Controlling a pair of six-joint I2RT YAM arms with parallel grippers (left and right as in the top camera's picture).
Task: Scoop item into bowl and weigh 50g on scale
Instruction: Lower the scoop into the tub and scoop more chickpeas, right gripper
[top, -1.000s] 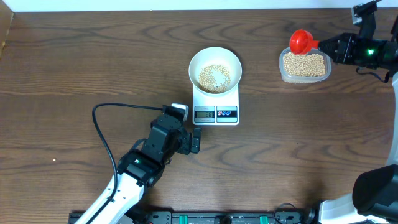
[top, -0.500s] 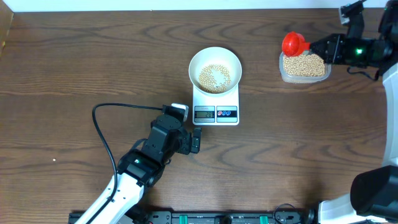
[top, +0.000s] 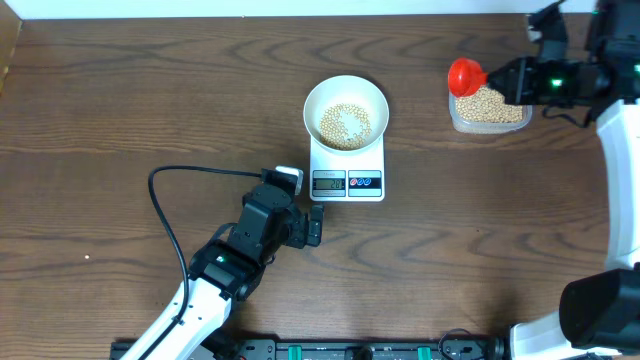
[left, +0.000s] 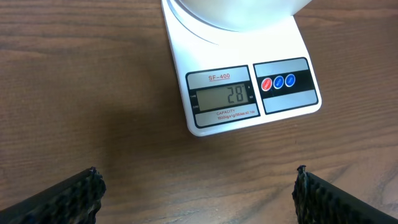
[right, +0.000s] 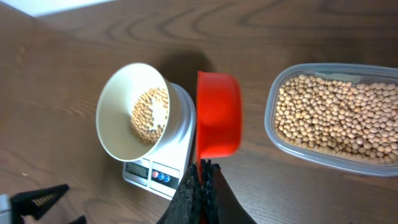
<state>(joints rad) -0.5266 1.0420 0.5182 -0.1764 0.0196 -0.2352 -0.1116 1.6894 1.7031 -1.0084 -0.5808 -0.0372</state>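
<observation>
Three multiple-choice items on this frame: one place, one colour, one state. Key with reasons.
1. The bowl sits: A) on bare wood B) on the scale C) on a shelf.
2. The scoop is: A) blue B) green C) red.
3. The left gripper is: A) open, empty B) shut on the scoop C) shut on the bowl.
Key: 1B, it rests on the platform; 2C, red in the overhead view; 3A, jaws wide apart, nothing between.

Bright, even light throughout; shadows soft and faint; overhead view sharp; wrist views slightly softer at edges.
</observation>
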